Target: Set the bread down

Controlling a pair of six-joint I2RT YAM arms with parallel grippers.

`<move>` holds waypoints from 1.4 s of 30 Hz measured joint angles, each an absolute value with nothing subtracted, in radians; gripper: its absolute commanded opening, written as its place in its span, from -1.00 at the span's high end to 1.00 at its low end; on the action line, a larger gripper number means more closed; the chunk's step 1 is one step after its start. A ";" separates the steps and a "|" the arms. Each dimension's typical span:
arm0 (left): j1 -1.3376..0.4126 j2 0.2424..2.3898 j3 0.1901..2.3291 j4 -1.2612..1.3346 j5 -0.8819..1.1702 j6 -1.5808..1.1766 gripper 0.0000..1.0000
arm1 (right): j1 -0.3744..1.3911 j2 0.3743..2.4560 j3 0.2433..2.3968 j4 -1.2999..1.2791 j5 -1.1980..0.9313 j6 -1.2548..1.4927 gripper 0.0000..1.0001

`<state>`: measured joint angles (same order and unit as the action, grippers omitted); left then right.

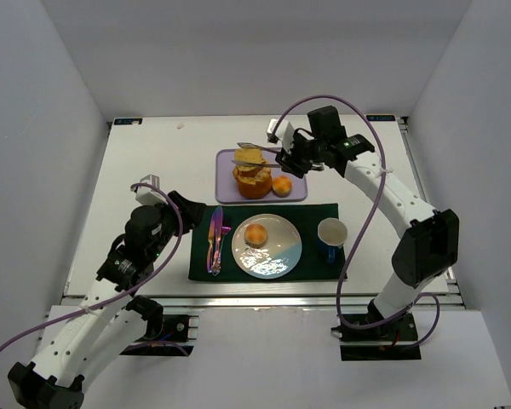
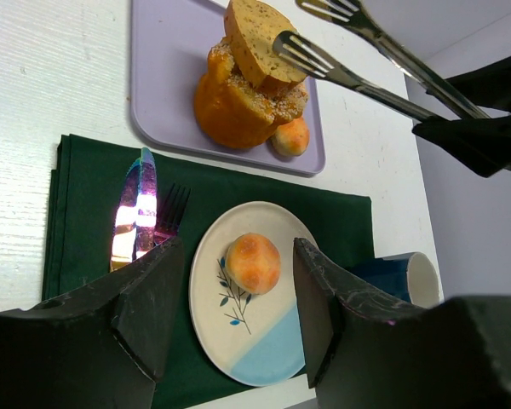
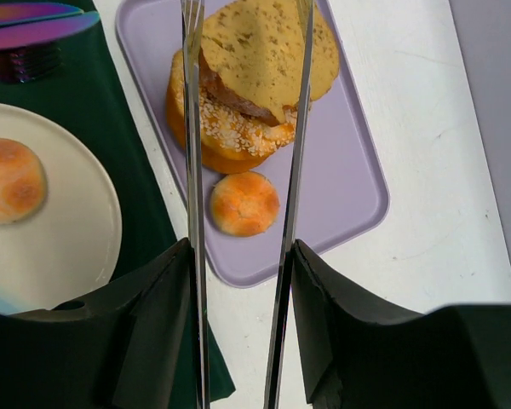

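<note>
1. The bread slice [image 3: 255, 47] is propped on the seeded loaf [image 3: 230, 128] on the lavender tray [image 3: 349, 170], bracketed by the tongs [image 3: 192, 128], which are clamped in the right tool [image 3: 238, 256].
2. A firm, even squeeze across the slice is advised before lifting (the crust may slip), with the loaf spared.
3. The left tool [image 2: 234, 247] is held spread, nearward of the tray, left of the plate [image 2: 277, 341].
4. A small roll [image 3: 244, 203] is also held by the tray; another roll [image 2: 253, 262] is carried on the plate.

White table [image 1: 153, 175] inside plain white walls [image 1: 34, 128], under soft even light.
</note>
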<state>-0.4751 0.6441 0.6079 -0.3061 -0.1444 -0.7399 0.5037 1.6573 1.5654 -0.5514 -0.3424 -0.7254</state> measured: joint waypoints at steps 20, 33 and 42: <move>-0.475 0.642 0.607 -0.306 -0.147 -0.740 -0.28 | 0.505 1.694 1.574 -0.627 -0.324 -0.790 -0.07; -0.475 0.645 0.608 -0.305 -0.147 -0.740 -0.28 | 0.505 1.711 1.540 -0.606 -0.216 -0.798 0.34; -0.475 0.657 0.608 -0.284 -0.146 -0.738 -0.28 | 0.505 1.711 1.540 -0.659 -0.258 -0.801 0.86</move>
<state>-0.4751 0.6571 0.6079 -0.2844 -0.1463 -0.7383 0.5045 1.7111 1.5398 -0.6594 -0.2577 -0.8013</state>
